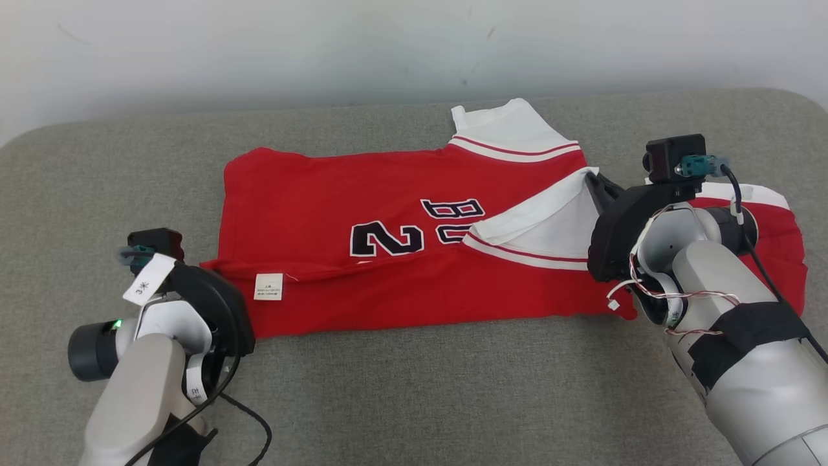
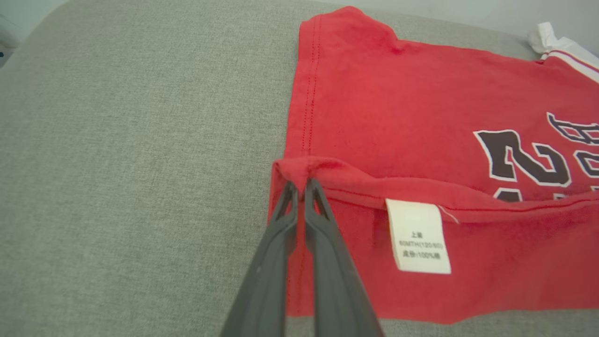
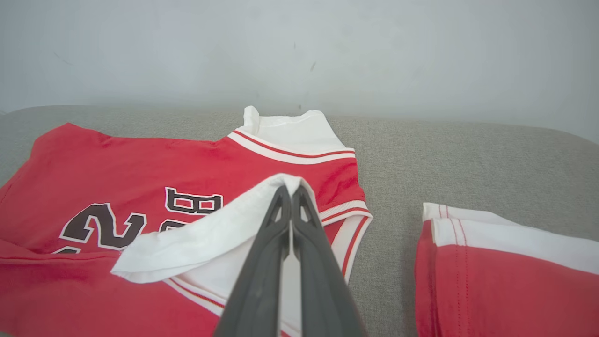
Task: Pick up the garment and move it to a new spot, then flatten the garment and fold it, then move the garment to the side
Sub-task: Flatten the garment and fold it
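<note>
Red garment [image 1: 388,213] | left fingers [image 2: 276,243] pinch hem fold [image 2: 337,171] | right fingers [image 3: 266,262] pinch sleeve edge [image 3: 220,229] | grey surface [image 2: 140,164] spreads left

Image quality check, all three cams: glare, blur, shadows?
Head view: flat, even light, no glare; jersey print sharp. Left wrist view: label text soft, partly readable; left fingers blurred near the lens. Right wrist view: soft shadow under the folded white sleeve, no glare.

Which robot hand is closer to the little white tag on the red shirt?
Left. The left gripper pinches the jersey at its folded hem, just beside the care label; the right gripper pinches the white sleeve at the far end.
</note>
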You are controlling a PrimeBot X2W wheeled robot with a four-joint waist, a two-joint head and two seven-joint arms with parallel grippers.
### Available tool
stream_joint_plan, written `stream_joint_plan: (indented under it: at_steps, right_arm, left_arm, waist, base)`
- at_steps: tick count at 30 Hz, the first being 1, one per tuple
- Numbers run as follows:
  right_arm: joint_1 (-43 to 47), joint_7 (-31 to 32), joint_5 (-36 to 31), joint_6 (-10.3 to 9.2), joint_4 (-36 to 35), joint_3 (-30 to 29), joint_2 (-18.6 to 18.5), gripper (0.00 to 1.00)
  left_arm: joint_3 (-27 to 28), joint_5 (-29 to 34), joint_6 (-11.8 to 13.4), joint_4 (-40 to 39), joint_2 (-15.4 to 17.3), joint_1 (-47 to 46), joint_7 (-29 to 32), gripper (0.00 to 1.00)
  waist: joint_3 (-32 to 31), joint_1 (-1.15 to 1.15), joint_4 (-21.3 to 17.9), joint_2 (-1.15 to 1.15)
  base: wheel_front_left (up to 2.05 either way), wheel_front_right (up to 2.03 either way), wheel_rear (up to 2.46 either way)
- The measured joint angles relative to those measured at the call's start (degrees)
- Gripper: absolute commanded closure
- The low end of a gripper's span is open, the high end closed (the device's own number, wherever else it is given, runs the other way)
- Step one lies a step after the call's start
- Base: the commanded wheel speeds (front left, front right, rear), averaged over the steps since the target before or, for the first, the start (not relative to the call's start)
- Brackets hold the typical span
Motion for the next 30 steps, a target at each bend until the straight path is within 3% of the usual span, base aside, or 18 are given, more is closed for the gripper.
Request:
stream_joint_plan:
  at_steps: [1,2,3,15,21,30]
  right_arm:
    - [-0.3,-0.4,0.0,0.24,0.6,0.0,0.2,1.00]
    - [-0.6,-1.0,0.0,0.96,1.9,0.2,0.4,0.14]
    - [-0.6,-1.2,0.0,1.33,2.5,0.4,0.5,0.00]
    - [-1.4,-9.2,0.3,4.64,4.6,-0.6,1.2,0.00]
    - [4.9,-9.3,0.6,5.56,5.0,1.0,0.5,0.00]
    - [13.3,-7.7,-1.9,6.46,5.2,5.6,-0.7,0.00]
  left_arm:
    - [-0.1,0.1,0.0,0.5,0.0,-0.1,-0.3,1.00]
    - [-0.3,0.2,-0.5,1.5,0.0,-0.6,-0.7,0.63]
    - [-0.6,0.4,-0.9,1.7,0.0,-0.9,-1.1,0.00]
    - [-1.9,1.7,-3.0,3.5,1.6,-2.9,-10.2,0.00]
    - [-4.0,2.1,-5.5,4.7,1.8,2.7,-12.6,0.00]
    - [-3.6,2.0,-5.5,6.3,2.8,7.4,-14.1,0.00]
  waist:
    - [0.0,0.00,0.0,0.00]
    - [0.1,0.00,0.1,0.00]
    - [0.1,-0.01,0.1,0.00]
    - [-1.0,-0.01,0.2,0.00]
    - [-3.2,-0.02,0.1,-0.01]
    - [-4.9,-0.02,-1.8,-0.01]
  base:
    - [0.00,0.00,0.00]
    - [0.00,0.00,0.00]
    - [0.00,0.00,0.00]
    - [0.00,0.00,0.00]
    - [0.00,0.00,0.00]
    - [0.00,0.00,0.00]
